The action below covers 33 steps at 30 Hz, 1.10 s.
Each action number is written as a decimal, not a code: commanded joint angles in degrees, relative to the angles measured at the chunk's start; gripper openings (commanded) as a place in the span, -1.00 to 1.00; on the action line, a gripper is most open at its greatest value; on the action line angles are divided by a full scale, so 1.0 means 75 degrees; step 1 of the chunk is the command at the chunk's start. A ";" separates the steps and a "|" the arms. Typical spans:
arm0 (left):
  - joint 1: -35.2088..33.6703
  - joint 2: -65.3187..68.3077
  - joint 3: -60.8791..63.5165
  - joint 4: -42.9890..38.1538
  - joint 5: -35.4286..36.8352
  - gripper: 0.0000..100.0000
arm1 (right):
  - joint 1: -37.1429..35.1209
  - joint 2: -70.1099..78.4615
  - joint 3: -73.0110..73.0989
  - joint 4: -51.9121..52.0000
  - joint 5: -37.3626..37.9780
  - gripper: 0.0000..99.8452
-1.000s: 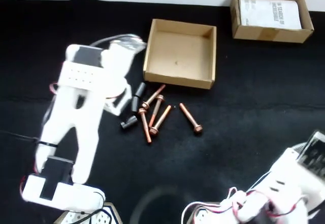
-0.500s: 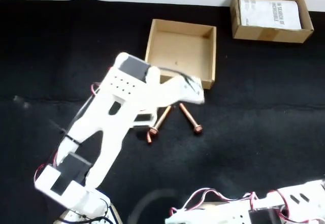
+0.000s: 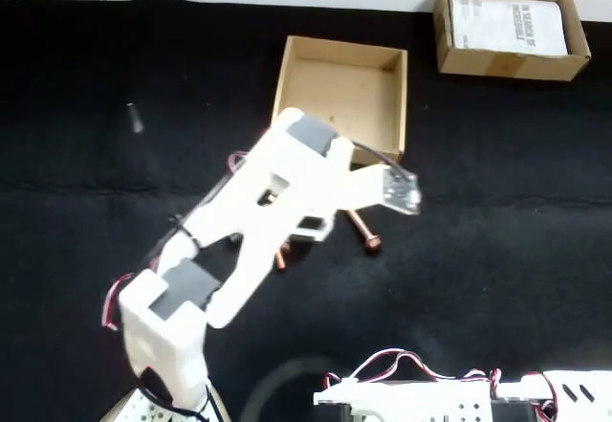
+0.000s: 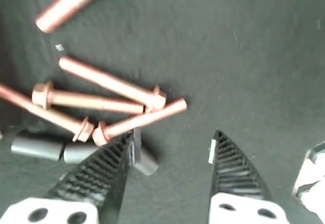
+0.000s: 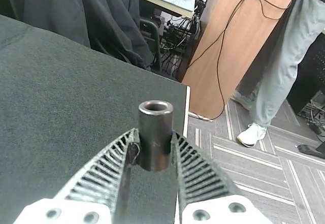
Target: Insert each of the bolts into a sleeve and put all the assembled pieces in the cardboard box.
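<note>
five bolts (image 4: 109, 81) lie below the spread left claw (image 4: 175, 135); right claw (image 5: 154, 134) clamps a sleeve (image 5: 155, 118).

The left pincer (image 4: 175, 138) hung over the table (image 4: 264, 56), its jaws spread. Four bolts (image 4: 109, 81) lay crossed in a heap just beyond one fingertip, with a fifth bolt (image 4: 71, 3) farther out and apart from them. Beside that same finger two sleeves (image 4: 35, 148) lay end to end, and what seemed a third sleeve (image 4: 146, 163) lay partly under it. The cardboard box (image 3: 339, 97) sat beyond the pincer, behind the heap. The right pincer (image 5: 155, 135) had a sleeve (image 5: 155, 115) standing upright between its fingers
</note>
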 commanded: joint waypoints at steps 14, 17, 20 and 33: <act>0.0334 0.3405 -0.4730 -0.0094 -0.2778 -0.60 | -0.0264 -0.0135 0.0088 -0.0240 0.0352 -0.98; 0.0299 0.3616 -0.5046 -0.0070 -0.3739 -0.69 | -0.0322 -0.0135 0.0088 -0.0240 0.0352 -0.98; 0.0369 0.3792 -0.5152 -0.0082 -0.4243 -0.76 | -0.0334 -0.0135 0.0100 -0.0240 0.0340 -0.98; 0.1178 0.4155 -0.5175 0.0234 -0.4337 -0.79 | -0.0334 -0.0135 0.0557 -0.0240 0.0821 -0.98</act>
